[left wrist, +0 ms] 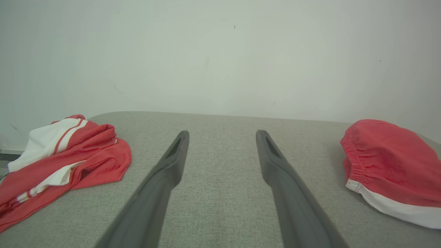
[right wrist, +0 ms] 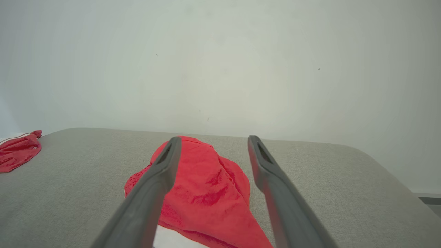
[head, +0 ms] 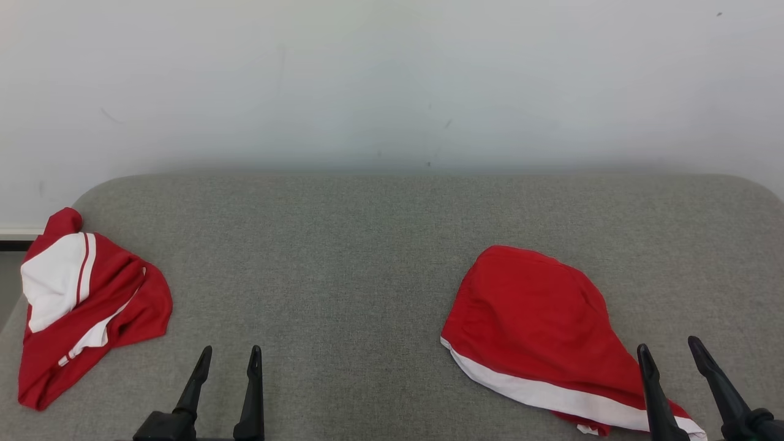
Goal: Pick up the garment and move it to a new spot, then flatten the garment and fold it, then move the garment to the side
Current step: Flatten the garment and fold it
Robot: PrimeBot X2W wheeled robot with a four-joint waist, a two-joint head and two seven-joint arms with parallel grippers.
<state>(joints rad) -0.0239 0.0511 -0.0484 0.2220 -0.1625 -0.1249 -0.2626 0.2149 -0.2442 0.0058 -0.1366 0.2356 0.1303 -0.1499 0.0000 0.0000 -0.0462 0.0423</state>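
The garment (head: 533, 306) is a red piece with a white band along its near edge, lying in a loose heap on the right of the grey padded table (head: 343, 245). It also appears at the right of the left wrist view (left wrist: 386, 155). My right gripper (head: 669, 345) is open just over the garment's near right end, and red cloth (right wrist: 210, 186) lies below and between its spread fingers without being gripped. My left gripper (head: 231, 350) is open over bare table near the front edge, with nothing between its fingers (left wrist: 172, 162).
A second crumpled red and white garment (head: 86, 306) lies at the table's left edge, seen too in the left wrist view (left wrist: 69, 155) and far left in the right wrist view (right wrist: 17, 150). A pale wall stands behind the table. Bare grey surface stretches between the two garments.
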